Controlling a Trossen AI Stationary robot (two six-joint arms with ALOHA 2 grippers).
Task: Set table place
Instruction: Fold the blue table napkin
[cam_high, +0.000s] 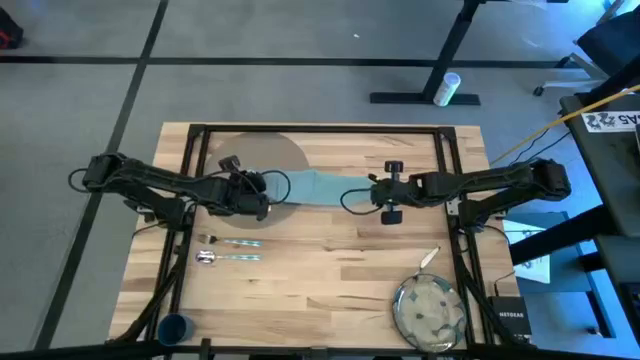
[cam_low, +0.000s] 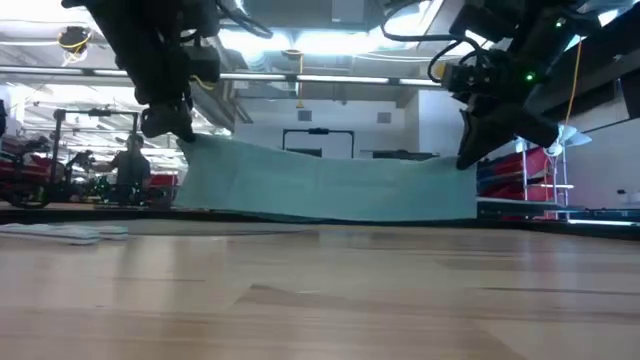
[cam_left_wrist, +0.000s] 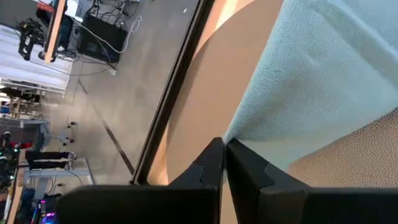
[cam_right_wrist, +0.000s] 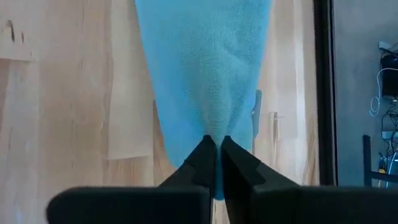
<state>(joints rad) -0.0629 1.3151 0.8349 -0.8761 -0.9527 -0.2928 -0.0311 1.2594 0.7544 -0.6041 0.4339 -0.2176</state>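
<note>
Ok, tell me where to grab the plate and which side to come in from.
Grip the plate by its rim, probably with the right gripper, once it lets go of the napkin it holds together with the left gripper. The plate lies flat near the table's right front corner, so its thin edge is the only hold; avoid the side where the knife lies.

napkin: woven cloth, matt | table: smooth wood strips
</note>
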